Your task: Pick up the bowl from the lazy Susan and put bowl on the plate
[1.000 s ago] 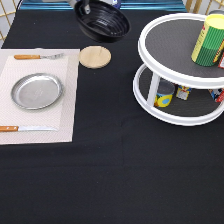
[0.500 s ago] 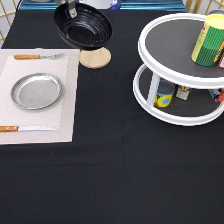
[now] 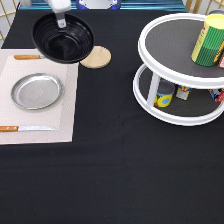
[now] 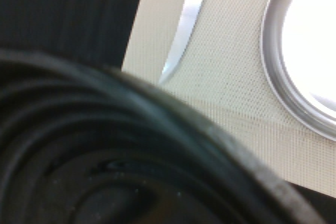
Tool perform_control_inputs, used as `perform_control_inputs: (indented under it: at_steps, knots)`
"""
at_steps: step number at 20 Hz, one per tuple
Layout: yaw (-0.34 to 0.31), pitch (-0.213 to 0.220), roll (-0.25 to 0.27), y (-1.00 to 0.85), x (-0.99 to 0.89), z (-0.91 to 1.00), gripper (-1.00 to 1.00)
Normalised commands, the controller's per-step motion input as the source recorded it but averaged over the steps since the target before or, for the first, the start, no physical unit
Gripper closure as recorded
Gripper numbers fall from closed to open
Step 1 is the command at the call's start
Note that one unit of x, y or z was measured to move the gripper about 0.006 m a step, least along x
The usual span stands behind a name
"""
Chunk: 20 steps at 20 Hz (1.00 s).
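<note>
We're holding the bowl (image 3: 63, 37) by its far rim, gripper (image 3: 61, 22) clamped on it, tilted above the placemat (image 3: 62, 107) near the plate (image 3: 36, 91)

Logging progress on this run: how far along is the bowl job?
Done: the bowl is off the lazy Susan. In hand: the gripper holds it by its rim, in the air near the wooden coaster. Left: the plate is bare, so the bowl is not yet on it.
</note>
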Motion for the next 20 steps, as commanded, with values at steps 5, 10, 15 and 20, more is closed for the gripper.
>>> perform_control_inputs:
  at_steps: [5,10,15,20]
  knots:
    - [-0.251,-0.014,-0.001,-0.37,-0.15,-0.31,1.0]
    - [-0.198,0.001,-0.019,-0.4,-0.35,-0.42,1.0]
    - [-0.176,0.009,-0.035,-0.4,-0.37,-0.4,1.0]
    - [-0.177,0.024,-0.02,-0.43,-0.14,-0.57,1.0]
